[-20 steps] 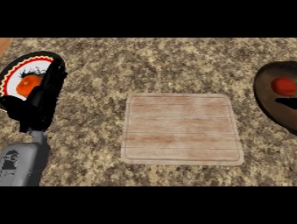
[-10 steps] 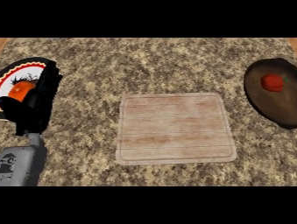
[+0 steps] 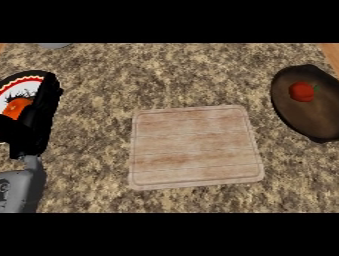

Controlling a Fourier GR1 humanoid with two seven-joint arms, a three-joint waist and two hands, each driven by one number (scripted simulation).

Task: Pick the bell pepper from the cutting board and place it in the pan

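Since the earlier frame, everything is seen shifted leftward. The red bell pepper (image 3: 302,91) is now seen in the dark pan (image 3: 327,125), and the cutting board (image 3: 195,147) is bare, so the task is judged done. The left hand (image 3: 33,117) is held straight-fingered over a patterned plate (image 3: 2,95); nothing is gripped.

forearm (image 3: 11,191): grey, smooth rounded casing, small dark markings on its side, lower left of frame
wrist: narrow grey neck
left hand (image 3: 35,122): matte black, long and slim

Left hand (image 3: 33,120) at left edge, fingers straight, grey forearm below
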